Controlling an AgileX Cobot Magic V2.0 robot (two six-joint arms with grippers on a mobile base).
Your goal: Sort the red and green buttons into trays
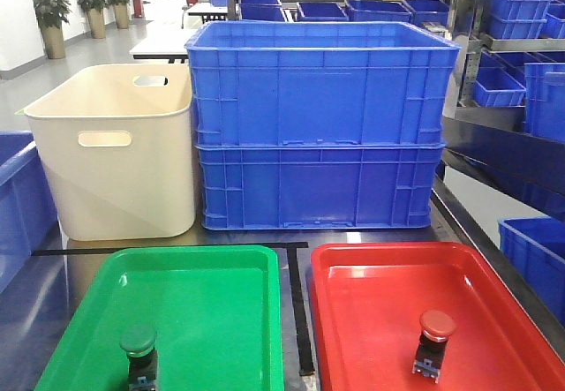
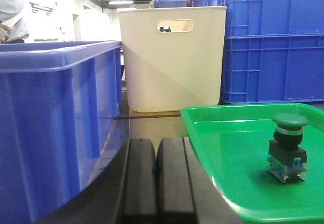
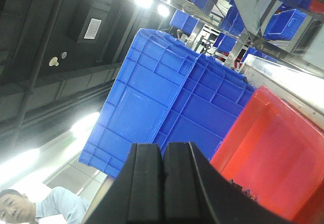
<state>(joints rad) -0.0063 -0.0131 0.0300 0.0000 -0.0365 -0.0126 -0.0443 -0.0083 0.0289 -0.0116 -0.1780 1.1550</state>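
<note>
The green button (image 1: 139, 345) stands upright near the front of the green tray (image 1: 212, 303). In the red tray (image 1: 380, 294) the red button (image 1: 435, 338) stands upright on its black body. Neither gripper shows in the front view. In the left wrist view my left gripper (image 2: 157, 148) is shut with nothing in it, low beside the green tray (image 2: 228, 148), left of the green button (image 2: 288, 145). The right wrist view looks up at an angle; my right gripper (image 3: 163, 153) is shut and empty, with the red tray (image 3: 273, 158) to its right.
Two stacked blue crates (image 1: 318, 126) and a cream tub (image 1: 115, 153) stand behind the trays. Another blue crate (image 2: 45, 123) sits close on the left of the left gripper. Shelves of blue crates (image 1: 521, 56) line the right side. A person (image 3: 30, 209) shows in the right wrist view.
</note>
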